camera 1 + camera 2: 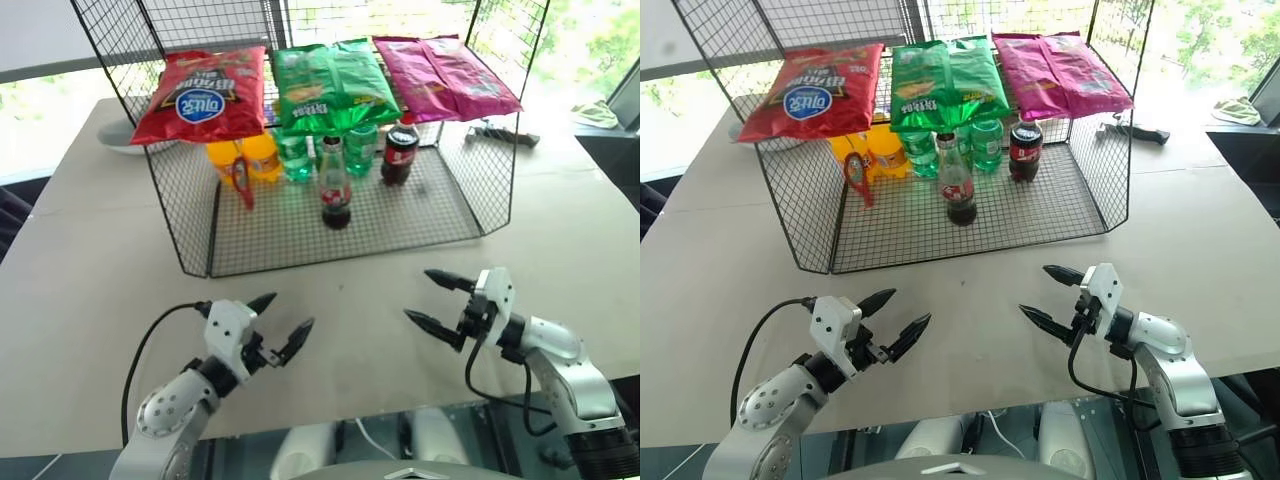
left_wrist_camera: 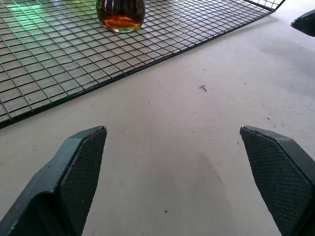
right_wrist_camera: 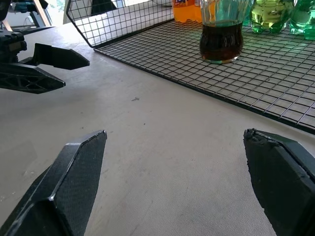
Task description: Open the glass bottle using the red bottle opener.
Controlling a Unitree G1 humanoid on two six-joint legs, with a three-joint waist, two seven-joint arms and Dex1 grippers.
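Observation:
The glass bottle with dark cola stands upright on the wire rack's floor, near its front middle. The red bottle opener is to its left inside the rack, in front of the orange bottles, ring head up. My left gripper hovers open over the bare table in front of the rack, nothing between its fingers. My right gripper is open and empty too, facing the left one across a gap. The left wrist view shows the bottle's base; the right wrist view shows its lower half.
Red, green and pink chip bags lie on top of the rack. Orange bottles, green bottles and a plastic cola bottle stand behind the glass bottle. A black tool lies at the back right. The table's near edge runs below my arms.

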